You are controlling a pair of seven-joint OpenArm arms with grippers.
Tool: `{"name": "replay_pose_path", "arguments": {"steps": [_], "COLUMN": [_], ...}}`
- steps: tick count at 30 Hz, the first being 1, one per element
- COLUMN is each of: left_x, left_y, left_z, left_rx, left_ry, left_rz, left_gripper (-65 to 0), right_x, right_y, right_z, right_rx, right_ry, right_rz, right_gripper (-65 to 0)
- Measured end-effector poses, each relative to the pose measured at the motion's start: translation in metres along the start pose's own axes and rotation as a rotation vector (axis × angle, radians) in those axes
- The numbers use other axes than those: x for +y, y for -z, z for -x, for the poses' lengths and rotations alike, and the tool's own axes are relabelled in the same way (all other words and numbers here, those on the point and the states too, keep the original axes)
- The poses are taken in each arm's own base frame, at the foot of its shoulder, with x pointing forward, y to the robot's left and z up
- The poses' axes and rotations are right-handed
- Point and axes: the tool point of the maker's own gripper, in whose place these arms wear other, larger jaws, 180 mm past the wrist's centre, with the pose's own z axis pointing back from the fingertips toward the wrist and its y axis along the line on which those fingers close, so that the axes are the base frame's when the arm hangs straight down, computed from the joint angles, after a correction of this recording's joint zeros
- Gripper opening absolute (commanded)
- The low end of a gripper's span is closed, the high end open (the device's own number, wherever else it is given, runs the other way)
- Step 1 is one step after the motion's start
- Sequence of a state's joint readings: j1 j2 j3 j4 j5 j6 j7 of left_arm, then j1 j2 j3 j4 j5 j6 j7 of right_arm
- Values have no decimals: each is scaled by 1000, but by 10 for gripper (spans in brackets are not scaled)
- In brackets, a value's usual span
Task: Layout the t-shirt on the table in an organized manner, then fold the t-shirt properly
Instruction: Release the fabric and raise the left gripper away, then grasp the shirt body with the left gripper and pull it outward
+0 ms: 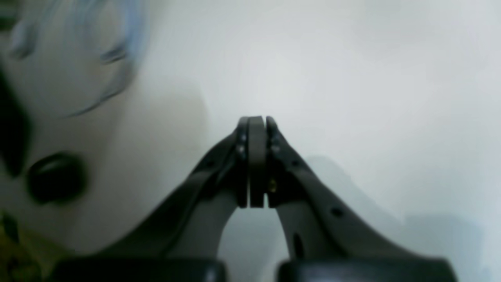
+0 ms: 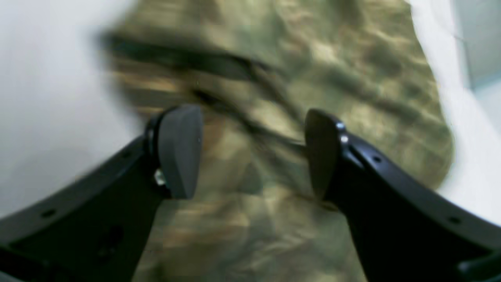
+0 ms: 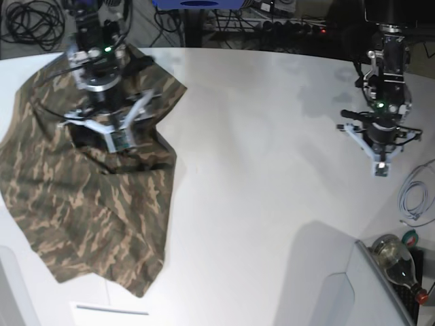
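Note:
The camouflage t-shirt [image 3: 88, 204] lies crumpled on the left part of the white table [image 3: 258, 170], bunched into folds near its upper right edge. My right gripper [image 2: 250, 113] hovers over that bunched cloth [image 2: 352, 58], open, its jaws wide apart with nothing pinched between the pads. The view is blurred. Far off on the table's right side, my left gripper [image 1: 256, 119] is shut with nothing in it above bare tabletop [image 1: 352, 78]; the base view shows the left gripper [image 3: 379, 166] well away from the shirt.
White cables [image 3: 414, 200] lie at the table's right edge. A bottle [image 3: 397, 255] sits at the lower right, beside a pale panel [image 3: 326, 299]. Black cables [image 3: 30, 20] hang behind the far left corner. A dark round object [image 1: 56, 176] shows blurred in the left wrist view.

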State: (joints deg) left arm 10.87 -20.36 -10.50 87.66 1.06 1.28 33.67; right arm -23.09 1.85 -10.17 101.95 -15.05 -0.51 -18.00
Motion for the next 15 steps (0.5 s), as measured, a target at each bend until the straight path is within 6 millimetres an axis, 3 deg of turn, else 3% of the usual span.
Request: {"name": "replay_pose_path", "arguments": {"steps": [2, 4, 12, 14, 15], "left_x": [8, 9, 8, 8, 11], "left_y": [-2, -3, -10, -11, -11], "left_z": [5, 8, 28, 31, 34], "left_rx": [6, 13, 49, 55, 60], "left_ry": [-11, -13, 10, 10, 4], "left_rz": [-16, -18, -14, -12, -17], "left_gripper": [-650, -650, -650, -650, -650], "right_x": [29, 43, 49, 52, 52], "right_y": [11, 25, 60, 63, 64], "right_z": [0, -1, 22, 26, 29], "right_rx": [21, 36, 126, 141, 150], "right_ry": [-20, -55, -90, -90, -91], "right_rz": [-77, -114, -122, -127, -129], "right_gripper": [-261, -261, -272, -345, -420]}}
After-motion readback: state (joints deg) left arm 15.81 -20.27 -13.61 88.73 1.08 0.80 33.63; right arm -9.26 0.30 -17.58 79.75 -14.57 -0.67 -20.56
